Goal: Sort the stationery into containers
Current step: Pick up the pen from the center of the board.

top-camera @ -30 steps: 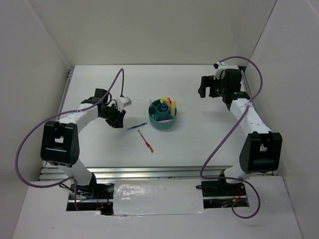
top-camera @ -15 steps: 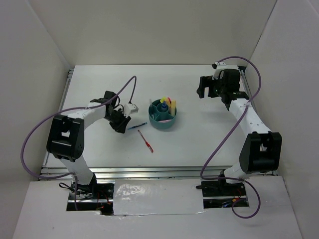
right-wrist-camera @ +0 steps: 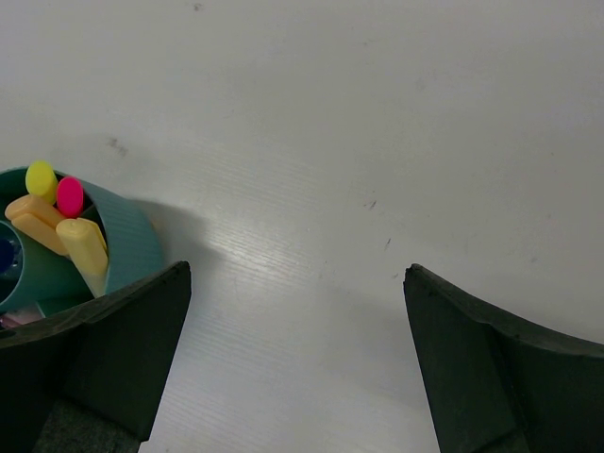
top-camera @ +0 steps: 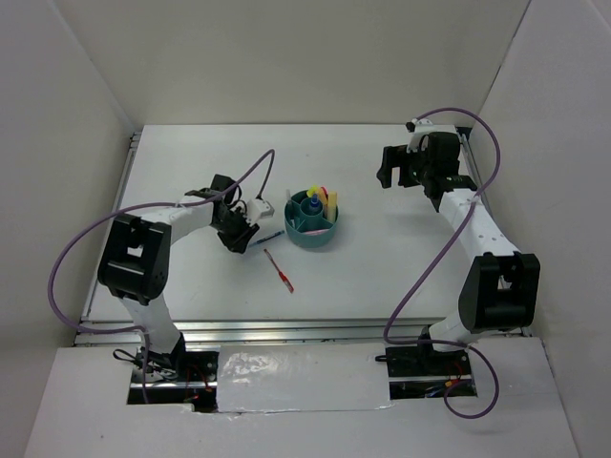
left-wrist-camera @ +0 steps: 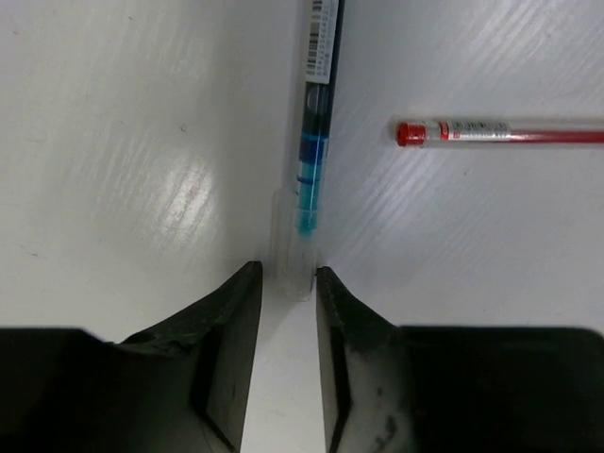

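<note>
1. Narrowly parted, the left gripper [left-wrist-camera: 285, 279] hung low over the white table [top-camera: 401, 267] as I watched through its wrist camera. The clear end of the blue pen [left-wrist-camera: 314, 160] lay right at the mouth between its fingertips [left-wrist-camera: 231, 311], and I could not tell whether either one touched it.
2. Across the table, the right gripper [right-wrist-camera: 297, 368] hung with its jaws spread wide and nothing between them, well apart from the bowl in the overhead view.
3. At mid-table stood the teal organiser bowl [top-camera: 307, 240], just right of the left gripper. Upright in its outer ring were a yellow marker [right-wrist-camera: 41, 176], a pink marker [right-wrist-camera: 69, 195], an orange marker [right-wrist-camera: 28, 209] and a pale yellow marker [right-wrist-camera: 83, 247], though I could not tell which compartment held which. A blue-capped bottle [top-camera: 312, 202] stood in the central cup.
4. Outside the bowl, the red pen [left-wrist-camera: 500, 132] lay flat on the table, near the blue pen but not touching it, and roughly at right angles to it.
5. Both pens ran out of the left wrist frame, the blue one at the top and the red one at the right. My right wrist camera caught only a slice of the bowl at its left edge, partly behind a finger. The remaining compartments were too small overhead for me to read.
</note>
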### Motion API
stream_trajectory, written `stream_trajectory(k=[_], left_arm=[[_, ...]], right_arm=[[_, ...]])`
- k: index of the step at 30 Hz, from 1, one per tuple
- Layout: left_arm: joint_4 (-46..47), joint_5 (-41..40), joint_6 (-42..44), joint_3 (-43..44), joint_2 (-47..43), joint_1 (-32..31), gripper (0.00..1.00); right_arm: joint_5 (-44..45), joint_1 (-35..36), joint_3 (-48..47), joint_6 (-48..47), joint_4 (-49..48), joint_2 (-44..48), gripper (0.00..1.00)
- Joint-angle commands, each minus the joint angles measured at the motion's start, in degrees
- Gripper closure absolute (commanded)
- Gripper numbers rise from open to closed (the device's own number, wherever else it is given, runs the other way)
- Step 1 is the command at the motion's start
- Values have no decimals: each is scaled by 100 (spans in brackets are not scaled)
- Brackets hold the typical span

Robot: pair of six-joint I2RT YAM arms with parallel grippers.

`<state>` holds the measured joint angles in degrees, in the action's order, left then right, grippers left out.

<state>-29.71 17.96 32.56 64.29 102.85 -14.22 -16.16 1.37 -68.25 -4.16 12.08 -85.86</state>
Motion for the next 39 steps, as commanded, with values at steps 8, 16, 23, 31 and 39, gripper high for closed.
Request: stream_trajectory(k=[8, 16, 23, 31, 39], left_arm=[[493, -152, -153, 145, 227, -178, 56], [572, -29, 84, 110, 473, -301, 60], [493, -38, 286, 13, 377, -240, 84], [-7, -116, 926, 197, -352, 357, 100], [-123, -793, 3465, 515, -1512, 675, 100]], right_arm=[[-36, -40, 128, -41, -206, 246, 0], [-62, -66, 101, -41, -179, 255, 0], [-124, -84, 145, -23, -249, 263, 0], [-150, -93, 303, 21, -346, 386, 0], [-168, -93, 409, 21, -373, 509, 0]])
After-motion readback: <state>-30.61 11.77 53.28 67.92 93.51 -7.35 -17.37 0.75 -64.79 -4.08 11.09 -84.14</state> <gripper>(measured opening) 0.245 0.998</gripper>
